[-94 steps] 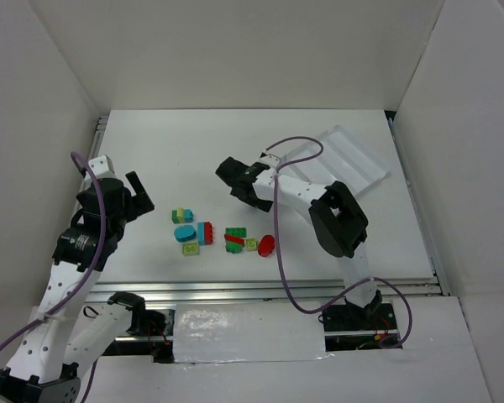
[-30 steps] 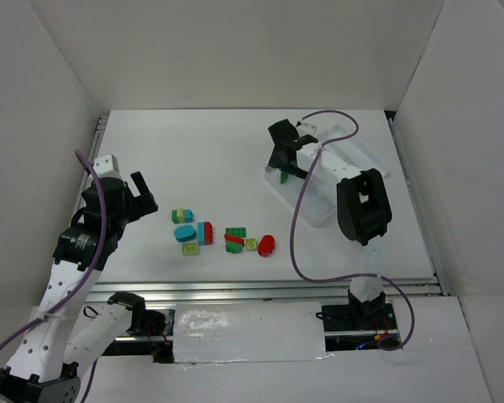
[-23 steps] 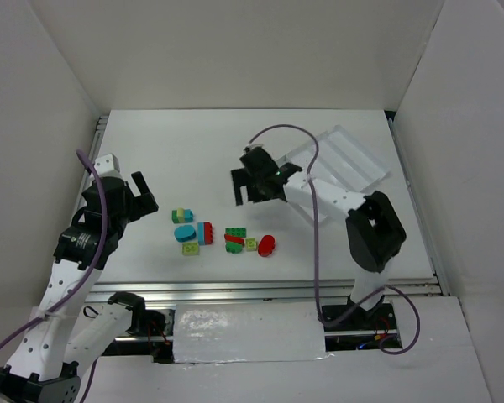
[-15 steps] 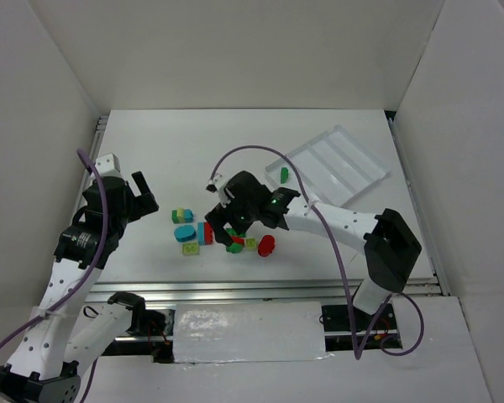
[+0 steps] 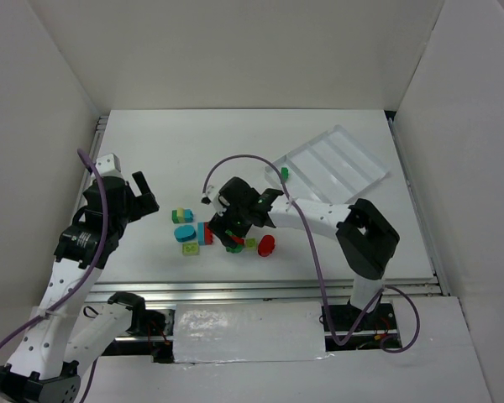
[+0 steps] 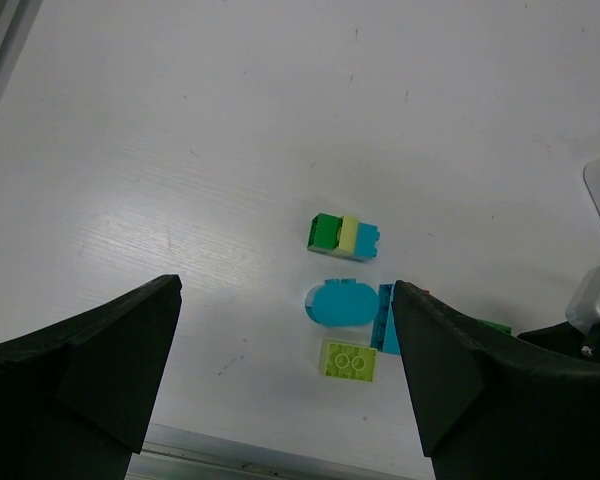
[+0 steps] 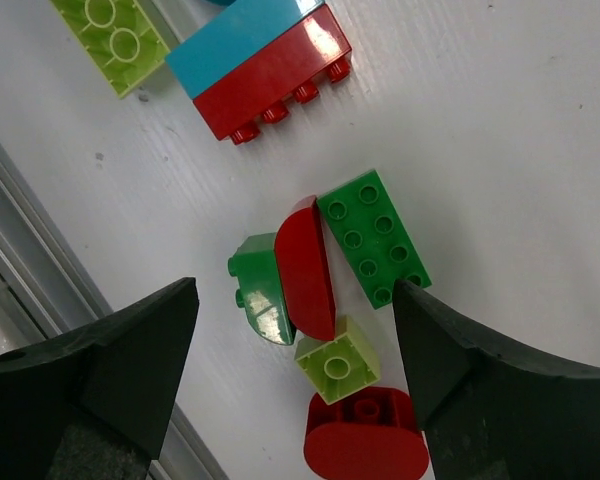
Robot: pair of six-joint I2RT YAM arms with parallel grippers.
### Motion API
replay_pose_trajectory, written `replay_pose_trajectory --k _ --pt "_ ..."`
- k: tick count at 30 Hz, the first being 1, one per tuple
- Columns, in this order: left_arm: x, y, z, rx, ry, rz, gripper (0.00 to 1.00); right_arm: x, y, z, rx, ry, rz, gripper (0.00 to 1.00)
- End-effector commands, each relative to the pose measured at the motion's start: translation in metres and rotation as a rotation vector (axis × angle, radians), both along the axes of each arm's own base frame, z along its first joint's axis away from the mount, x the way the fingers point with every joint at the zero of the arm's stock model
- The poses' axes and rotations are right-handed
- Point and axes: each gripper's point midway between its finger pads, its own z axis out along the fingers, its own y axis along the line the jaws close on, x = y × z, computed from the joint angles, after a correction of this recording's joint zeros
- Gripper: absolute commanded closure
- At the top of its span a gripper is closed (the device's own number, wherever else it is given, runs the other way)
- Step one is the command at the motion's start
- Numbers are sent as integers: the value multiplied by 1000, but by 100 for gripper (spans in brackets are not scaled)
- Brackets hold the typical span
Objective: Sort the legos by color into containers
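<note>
From where I stand, the right arm (image 5: pixel 319 217) rises from its base at the near edge, bends at the dark elbow and stretches low and leftward over the white table (image 5: pixel 193 143). That puts the right gripper (image 7: pixel 292 290) directly above the cluster of bricks in the near middle. Its fingers are spread well apart and have hold of nothing. Below the gap between them a red rounded plastic brick (image 7: pixel 308 268) lies on the table. A green studded brick (image 7: pixel 373 236) touches its far side and a dark green rounded brick (image 7: pixel 256 292) its near side. Just to the right sit a small lime-yellow cube (image 7: pixel 338 360) and, beside that, a red oval brick (image 7: pixel 365 437). Left of the cluster lies a cyan-and-red studded block (image 7: pixel 260 62). Farther left come a cyan oval brick (image 6: pixel 342 302), a lime-yellow studded brick (image 6: pixel 347 362) on its near side, and a joined green, yellow and cyan piece (image 6: pixel 343 237) on its far side. The shallow white plastic tray (image 5: pixel 353 168) with four long compartments sits at the far right, turned at an angle. One small green brick (image 5: pixel 284 174) is at its left end, though I cannot make out which compartment. The left arm (image 5: pixel 76 243) stands folded at the left side. The left gripper (image 6: pixel 287 290) is raised above the table, left of the bricks, with its fingers fully parted and empty.
</note>
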Motion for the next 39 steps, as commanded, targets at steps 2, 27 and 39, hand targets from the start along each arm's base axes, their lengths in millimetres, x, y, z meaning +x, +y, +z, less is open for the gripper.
replay_pose_trajectory --k 2,27,39 --pt "5 -1 11 1 -47 -14 0 4 9 4 -4 -24 36 15" --pt "5 -2 13 0 -50 -20 1 -11 8 -40 -138 -16 21 37" --pt "5 -2 11 -1 -46 -18 0 -15 18 -8 -54 -64 23 72"
